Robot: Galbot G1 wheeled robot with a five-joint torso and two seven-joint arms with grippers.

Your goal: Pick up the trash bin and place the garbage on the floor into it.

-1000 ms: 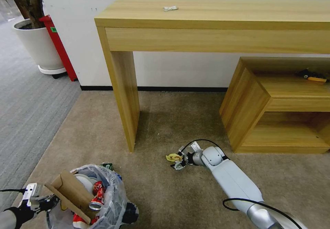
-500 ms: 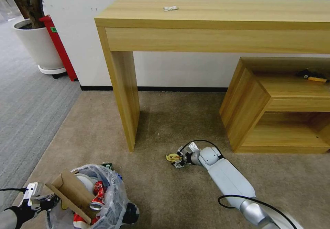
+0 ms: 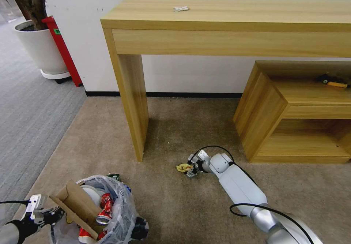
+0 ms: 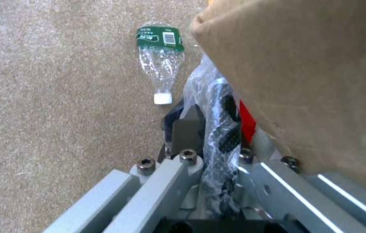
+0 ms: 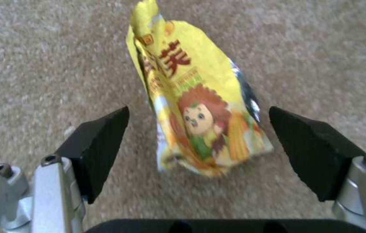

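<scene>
Left gripper [image 3: 45, 214]: it sat at the near-left of the carpet [image 3: 175, 207], clamped on the rim and clear liner of the bin [image 3: 113, 214]; in the left wrist view one pad [image 4: 186, 134] pressed the liner [image 4: 217, 129] from outside.
Bin: held at the robot's left front, already stuffed with cardboard [image 3: 78, 205], red wrappers and a can.
Bottle [image 4: 160, 61]: it lay on the carpet just beyond the bin, cap toward the left gripper.
Right gripper [image 3: 190, 170]: low over mid-carpet, ahead of the robot and right of the bin; its pads [image 5: 99, 145] stood wide apart and held nothing.
Wrapper [image 5: 200, 116]: a crumpled yellow snack packet lay on the carpet between the open pads, touching neither.
Key relation: the wrapper's long axis ran straight away from the right gripper, so the jaws would likely close across its narrow width; the right arm was much the nearer.
Hard to tell: how close the pads were to the carpet; the bin's dark body was mostly covered by liner and litter; the left gripper's inner pad was hidden behind the liner.
</scene>
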